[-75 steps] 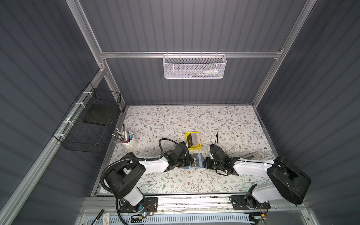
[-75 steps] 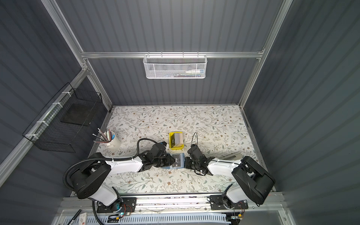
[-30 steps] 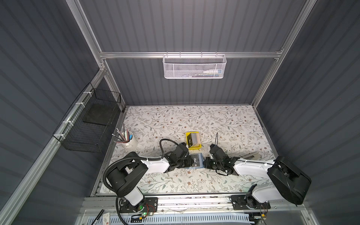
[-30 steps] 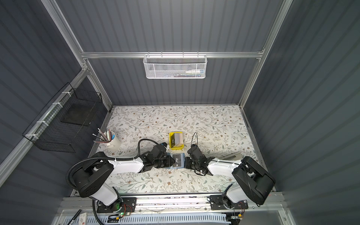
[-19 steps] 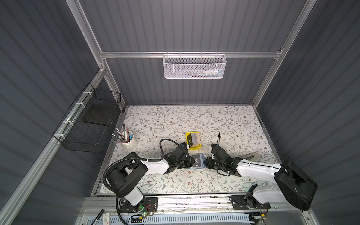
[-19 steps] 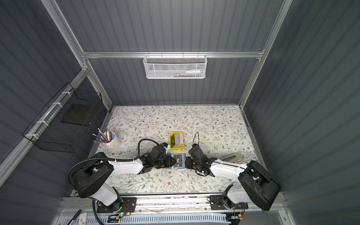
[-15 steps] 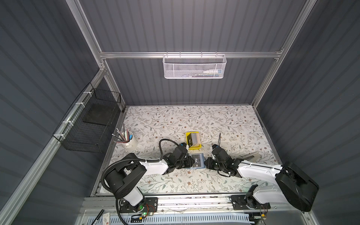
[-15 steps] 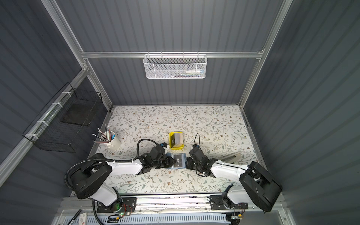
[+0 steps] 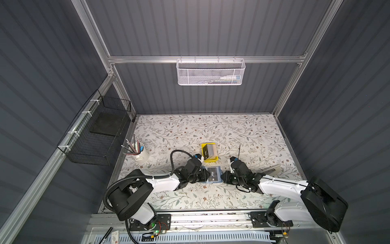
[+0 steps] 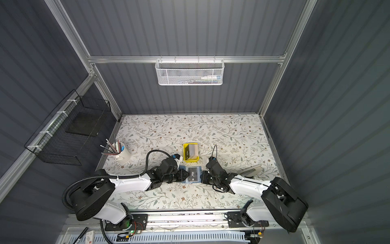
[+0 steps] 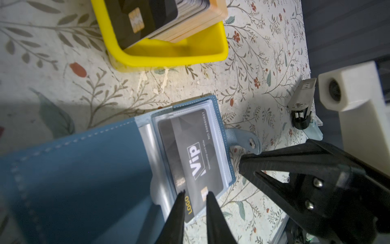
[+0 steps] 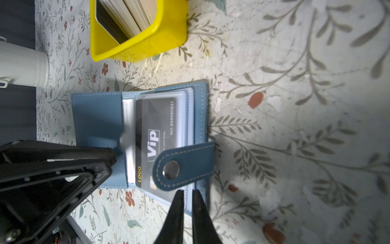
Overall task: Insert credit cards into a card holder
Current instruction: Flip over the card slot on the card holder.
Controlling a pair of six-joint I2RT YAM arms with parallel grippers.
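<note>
The blue card holder [image 11: 84, 169] lies open on the floral table between both arms, its snap strap [image 12: 185, 166] curling up at the right edge. A black VIP credit card [image 11: 190, 152] sits in the top clear sleeve, its LOGO end sticking out. My left gripper [image 11: 196, 193] stands a narrow gap apart over that end, clamping nothing. My right gripper [image 12: 187, 191] is nearly closed at the holder's right edge beside the strap, with sleeve edges showing in the slit. More credit cards [image 11: 130, 17] stand stacked in the yellow tray [image 11: 168, 57]. In both top views the card [image 9: 213, 174] [image 10: 193, 174] shows between the grippers.
The yellow tray [image 9: 203, 147] stands just behind the holder. A white cup of pens [image 9: 140, 155] is at the left. A small metal piece [image 9: 272, 169] lies at the right. A black wire basket [image 9: 99, 135] hangs on the left wall.
The right arm's rear joints have swung slightly outward to the right. Both grippers have stayed at the holder's two sides, and the holder has not shifted.
</note>
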